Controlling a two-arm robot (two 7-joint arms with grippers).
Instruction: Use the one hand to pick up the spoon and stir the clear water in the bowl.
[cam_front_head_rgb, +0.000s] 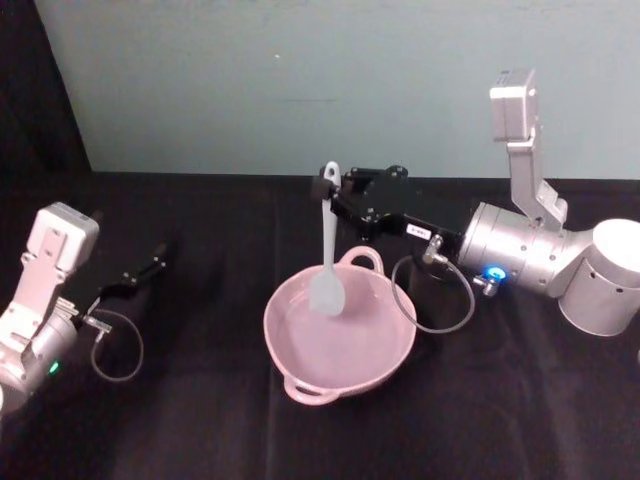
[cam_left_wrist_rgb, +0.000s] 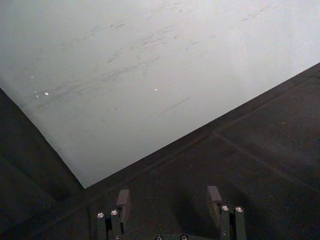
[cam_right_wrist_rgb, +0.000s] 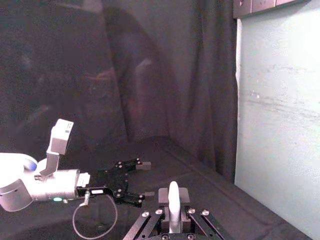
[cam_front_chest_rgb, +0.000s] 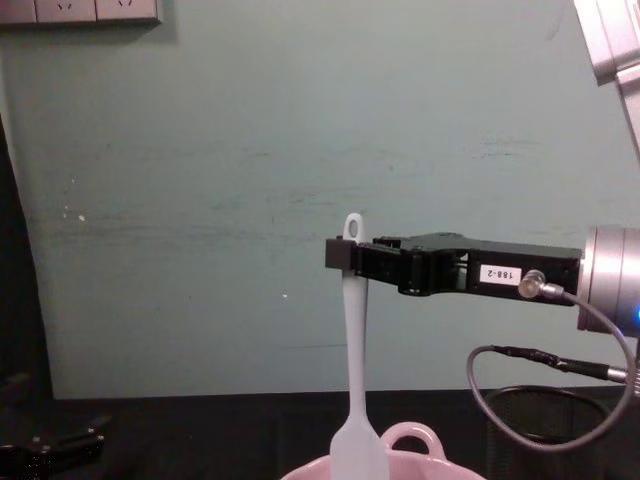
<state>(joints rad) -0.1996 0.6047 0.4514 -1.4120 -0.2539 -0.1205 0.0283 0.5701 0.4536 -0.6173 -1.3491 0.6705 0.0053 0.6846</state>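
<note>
The white spoon (cam_front_head_rgb: 328, 240) hangs upright, and my right gripper (cam_front_head_rgb: 328, 188) is shut on its handle just below the loop hole. Its flat blade (cam_front_head_rgb: 327, 293) reaches down inside the pale pink bowl (cam_front_head_rgb: 272, 330), which stands mid-table with clear water in it. From the chest, the spoon (cam_front_chest_rgb: 352, 340) drops from the right gripper (cam_front_chest_rgb: 347, 256) to the bowl's arched handle (cam_front_chest_rgb: 410, 432). The right wrist view has the spoon handle (cam_right_wrist_rgb: 173, 197) clamped between the fingers. My left gripper (cam_front_head_rgb: 152, 262) rests open at the table's left, its fingers (cam_left_wrist_rgb: 122, 201) apart.
A black cloth covers the table (cam_front_head_rgb: 200, 420). A pale green wall (cam_front_head_rgb: 300, 80) stands close behind the bowl. A grey cable (cam_front_head_rgb: 440, 300) loops from the right wrist beside the bowl. A black mesh cup (cam_front_chest_rgb: 535, 420) sits behind the right arm.
</note>
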